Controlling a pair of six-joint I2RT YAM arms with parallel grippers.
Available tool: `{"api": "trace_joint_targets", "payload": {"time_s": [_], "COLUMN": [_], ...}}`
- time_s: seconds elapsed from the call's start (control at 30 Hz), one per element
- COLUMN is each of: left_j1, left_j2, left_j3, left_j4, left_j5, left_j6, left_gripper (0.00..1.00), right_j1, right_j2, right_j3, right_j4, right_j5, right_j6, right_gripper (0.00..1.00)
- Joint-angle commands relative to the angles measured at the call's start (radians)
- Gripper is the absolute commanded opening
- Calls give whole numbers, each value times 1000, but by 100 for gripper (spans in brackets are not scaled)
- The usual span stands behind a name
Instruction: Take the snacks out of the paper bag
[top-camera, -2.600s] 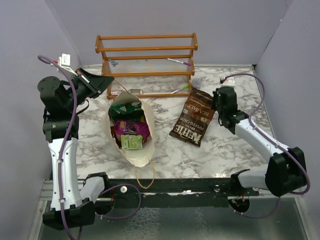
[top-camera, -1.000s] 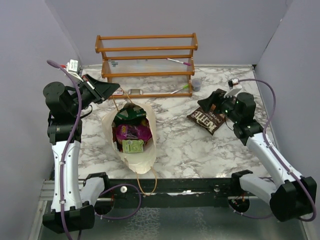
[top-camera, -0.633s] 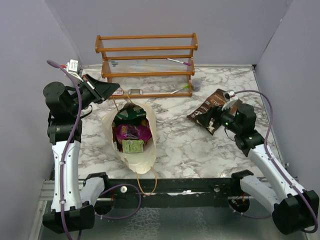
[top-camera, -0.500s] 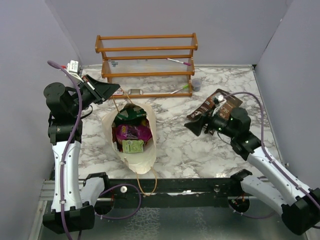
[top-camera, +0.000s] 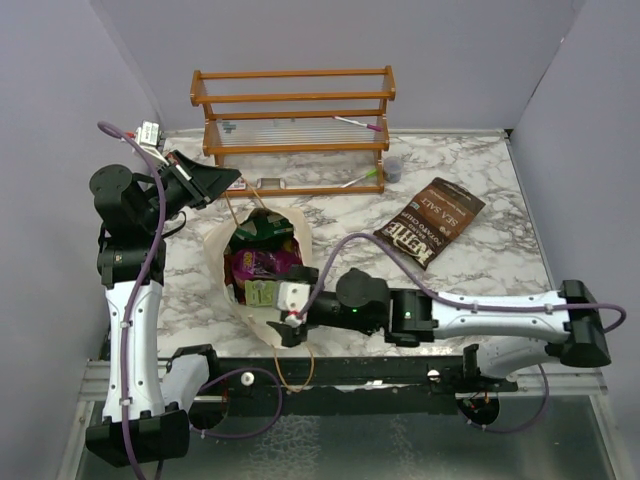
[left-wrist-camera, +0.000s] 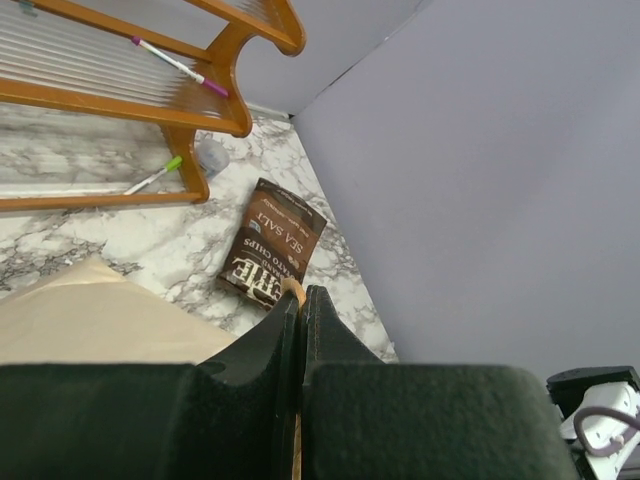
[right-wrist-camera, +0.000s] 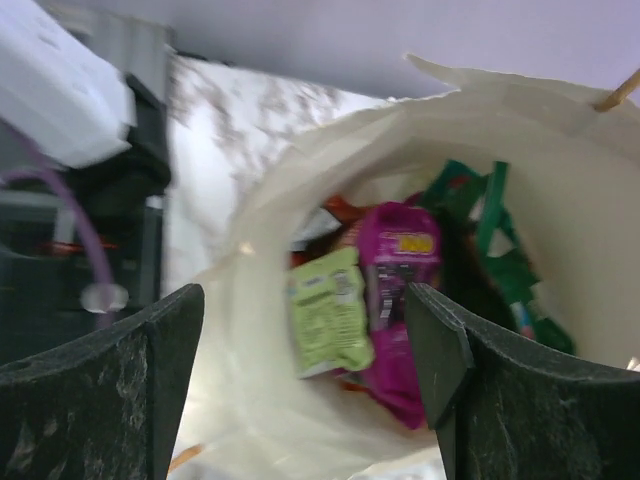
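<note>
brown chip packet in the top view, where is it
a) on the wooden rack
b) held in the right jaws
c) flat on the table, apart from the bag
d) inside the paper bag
c: the brown chip packet lies flat on the marble table, well clear of the paper bag, and nothing is gripping it.
</note>
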Motion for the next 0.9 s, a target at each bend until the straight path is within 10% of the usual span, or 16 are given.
{"api": "trace_joint_targets", "payload": {"time_s": [0.0,0.23,0.57,0.87], "left_j1": [-4,-3,-3,-3], "left_j2": [3,0,-6,-7], "left_j3": [19,21,51,66], "left_j4": [3,-10,-9,-6], "left_j5": [21,22,26,26], "left_j6": [26,34,15,1], "left_gripper": [0,0,0,0], "right_j1": [9,-12,-148,-210], "right_j2": [124,262,438,577], "right_j3": [87,128,215,279], "right_j4": [33,211,215,290], "right_j5": [245,277,206,234], "right_j6": [-390,-691,-851,-901], "right_gripper": [82,91,58,57]}}
